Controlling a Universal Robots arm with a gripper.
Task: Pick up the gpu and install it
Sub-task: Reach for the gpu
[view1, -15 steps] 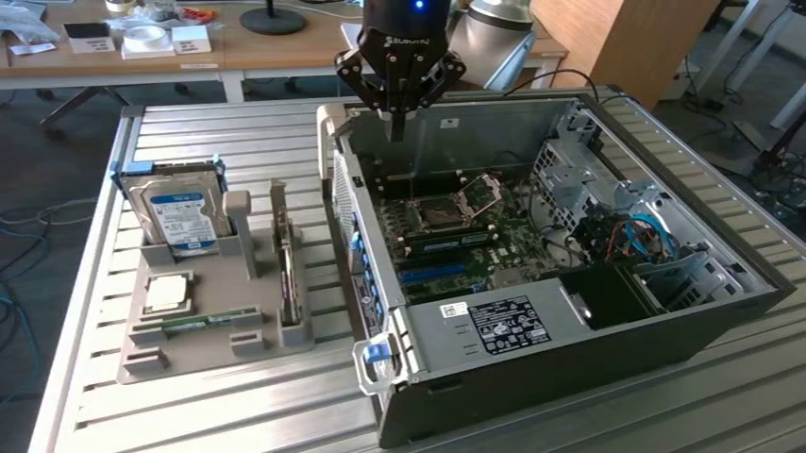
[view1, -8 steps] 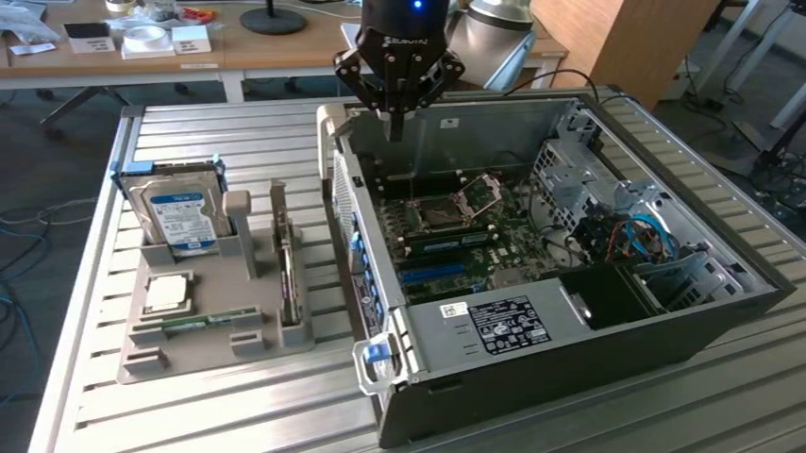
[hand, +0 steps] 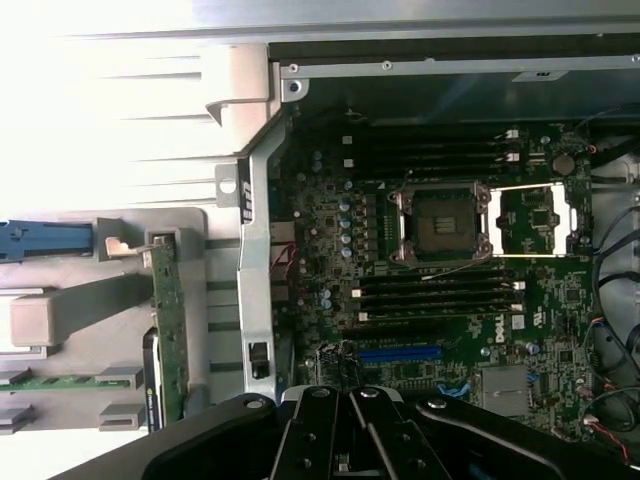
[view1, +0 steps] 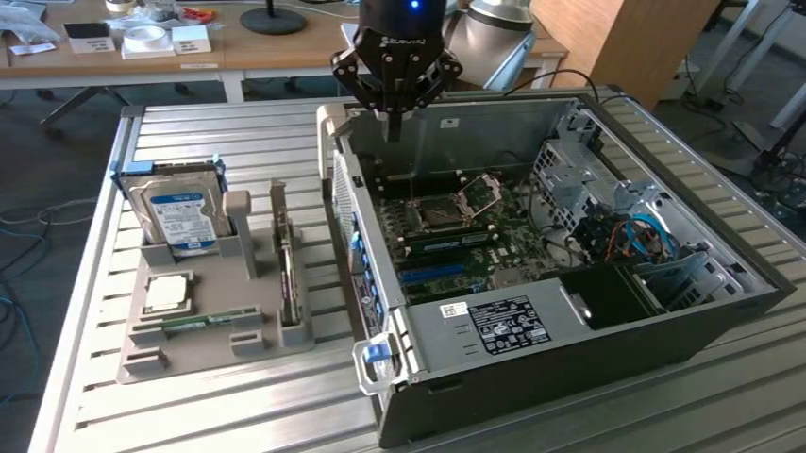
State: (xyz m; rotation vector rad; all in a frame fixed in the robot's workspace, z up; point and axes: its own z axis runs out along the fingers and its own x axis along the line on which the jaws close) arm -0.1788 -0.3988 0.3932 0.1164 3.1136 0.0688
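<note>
Exterior view angled down, wrist view overhead; both share motherboard (view1: 485, 247) (hand: 330, 215).

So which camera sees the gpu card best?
The exterior view. There the gpu stands on its edge in the gray holder, next to the computer case, and you can see its whole length. The wrist view looks down on its top edge, so it's just a narrow green strip.

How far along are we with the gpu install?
Done: nothing yet. The gpu stands edge-on in the grey holder tray beside the computer case. In hand: nothing. The gripper hangs above the open case, its jaws shut and empty. Left: both the pick-up and the install. The blue slot on the motherboard has no card in it.
</note>
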